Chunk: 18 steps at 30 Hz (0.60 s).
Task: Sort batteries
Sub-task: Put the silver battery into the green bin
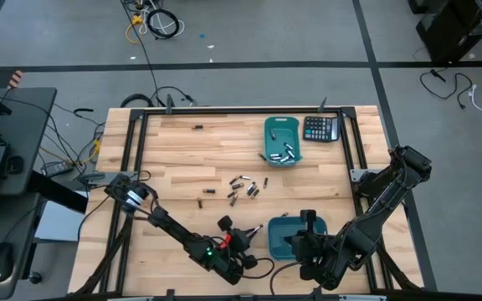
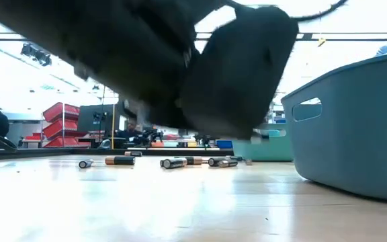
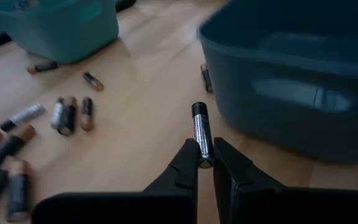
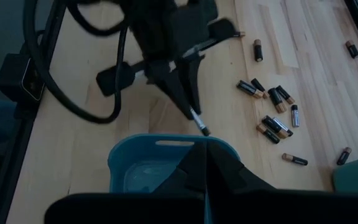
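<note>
Left wrist view: left hand grips battery beside bin.

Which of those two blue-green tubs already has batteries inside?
The far teal plastic bin beside the black calculator: silvery batteries lie inside. The near teal bin looks empty.

Arms: dark, jointed, black cables looped alongside
Left gripper: tapered black fingers
Left arm light: green, by the wrist
</note>
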Tool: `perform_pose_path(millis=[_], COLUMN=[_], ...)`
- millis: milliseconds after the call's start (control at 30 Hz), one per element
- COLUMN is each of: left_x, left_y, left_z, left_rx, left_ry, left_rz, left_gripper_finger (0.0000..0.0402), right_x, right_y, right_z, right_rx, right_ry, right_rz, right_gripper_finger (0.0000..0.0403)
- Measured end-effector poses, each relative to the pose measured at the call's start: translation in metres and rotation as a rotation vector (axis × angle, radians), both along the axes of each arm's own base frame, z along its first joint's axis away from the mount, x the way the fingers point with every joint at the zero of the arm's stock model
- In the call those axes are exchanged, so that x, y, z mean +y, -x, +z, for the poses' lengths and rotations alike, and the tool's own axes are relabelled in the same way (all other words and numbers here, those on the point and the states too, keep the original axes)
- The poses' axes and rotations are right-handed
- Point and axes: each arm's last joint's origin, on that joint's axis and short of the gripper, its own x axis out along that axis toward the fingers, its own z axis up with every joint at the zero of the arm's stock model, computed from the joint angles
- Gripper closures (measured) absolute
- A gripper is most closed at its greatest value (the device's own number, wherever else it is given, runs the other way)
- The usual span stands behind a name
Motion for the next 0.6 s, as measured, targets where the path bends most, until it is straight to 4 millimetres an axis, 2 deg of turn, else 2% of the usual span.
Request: perform_pose_path(millis=[200,400,600], left_x=[0.005,0.011,0.029], left_y=[0.009,0.018,0.026], left_z=[0.028,0.065,0.106], left_rx=[0.036,0.064,0.139], left_ry=[-0.032,-0.113,-0.218], left_rz=[-0.001,-0.023,-0.065], left_gripper_finger=[0.0383,0.0383,0.0383], right_x=[0.0,-0.003,-0.008], right_y=[0.0,0.002,0.004], right_z=[0.0,0.0,-0.001], right_rx=[0.001,-0.007,-0.004], right_ry=[0.003,0.066,0.141], right_rz=[0.003,-0.015,-0.029], right_gripper_finger=[0.0403,0.0403,0.0403])
